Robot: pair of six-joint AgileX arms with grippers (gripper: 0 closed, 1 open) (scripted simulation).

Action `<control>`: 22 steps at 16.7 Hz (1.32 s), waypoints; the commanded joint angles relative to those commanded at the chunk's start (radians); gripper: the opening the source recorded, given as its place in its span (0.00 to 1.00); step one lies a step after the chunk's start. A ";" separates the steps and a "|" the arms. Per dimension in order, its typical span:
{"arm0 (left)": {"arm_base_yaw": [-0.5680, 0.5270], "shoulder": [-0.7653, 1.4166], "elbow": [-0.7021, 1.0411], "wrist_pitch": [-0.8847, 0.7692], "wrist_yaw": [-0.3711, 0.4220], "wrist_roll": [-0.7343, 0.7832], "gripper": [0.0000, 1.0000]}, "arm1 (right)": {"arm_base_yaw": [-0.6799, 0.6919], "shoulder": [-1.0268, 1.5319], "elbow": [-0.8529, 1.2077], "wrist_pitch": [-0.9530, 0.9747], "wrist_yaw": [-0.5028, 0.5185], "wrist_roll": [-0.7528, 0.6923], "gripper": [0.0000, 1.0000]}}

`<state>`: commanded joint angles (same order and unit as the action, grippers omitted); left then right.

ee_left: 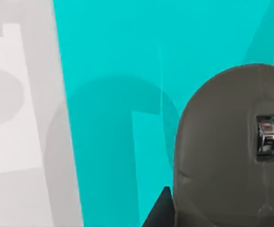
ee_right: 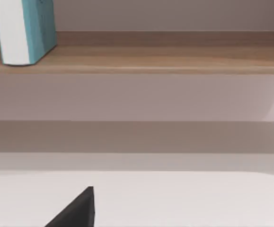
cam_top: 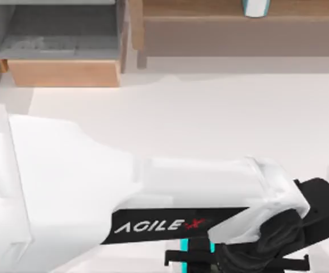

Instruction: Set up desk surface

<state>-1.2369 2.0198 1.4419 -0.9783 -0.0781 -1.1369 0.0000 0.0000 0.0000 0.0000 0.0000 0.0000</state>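
Note:
The white desk surface spans the top view. My left arm reaches across it from the left, and its black gripper hangs low at the front right. In the left wrist view a grey mouse with a scroll wheel lies on a cyan pad, very close to the camera, and a dark tip of the left gripper shows beside the mouse. Bare desk surface borders the pad. A dark corner of my right gripper shows above the desk surface, facing the shelf.
A light-brown wooden drawer stands open at the back left. A wooden shelf unit runs along the back, and a white and teal box stands on its board. Slivers of cyan peek out under the left arm.

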 joint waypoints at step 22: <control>-0.036 -0.078 -0.035 -0.024 0.040 0.044 0.00 | 0.000 0.000 0.000 0.000 0.000 0.000 1.00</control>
<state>-1.2730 1.9420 1.4066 -1.0024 -0.0380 -1.0931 0.0000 0.0000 0.0000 0.0000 0.0000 0.0000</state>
